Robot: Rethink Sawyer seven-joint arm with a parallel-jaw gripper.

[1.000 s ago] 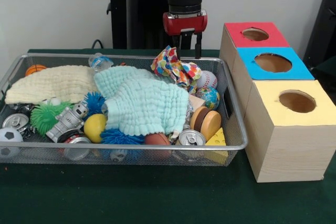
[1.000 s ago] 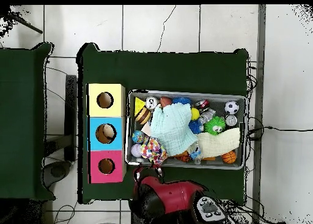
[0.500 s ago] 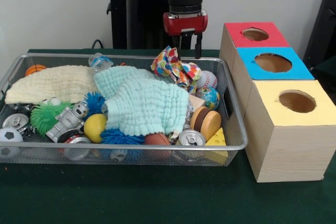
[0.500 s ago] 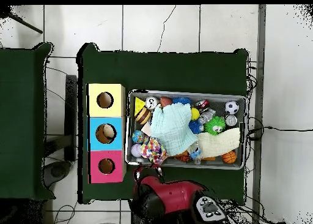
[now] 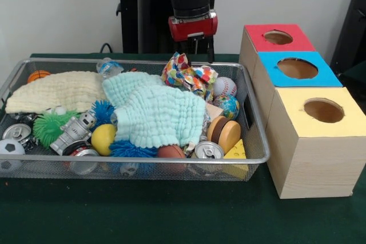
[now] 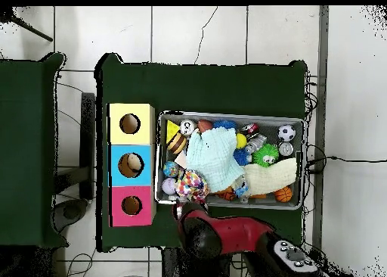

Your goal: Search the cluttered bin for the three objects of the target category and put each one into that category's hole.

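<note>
My gripper hangs over the far right corner of the wire bin, its fingers apart and right behind the top of a crumpled multicoloured cloth. I cannot tell if a finger touches the cloth. Beside the cloth lie a baseball and a globe ball. A mint cloth covers the bin's middle and a cream cloth its left. Three boxes with round holes stand to the right: red, blue, yellow. In the overhead view the arm hides the gripper.
Clutter fills the bin: cans, a cheese wedge, a wooden yo-yo, a toy robot, spiky balls, a yellow ball, a soccer ball, a small basketball. Something brownish shows inside the blue box's hole.
The gripper has turned a little but barely moved along the bin's far rim. The multicoloured cloth has shifted left and flattened a little.
</note>
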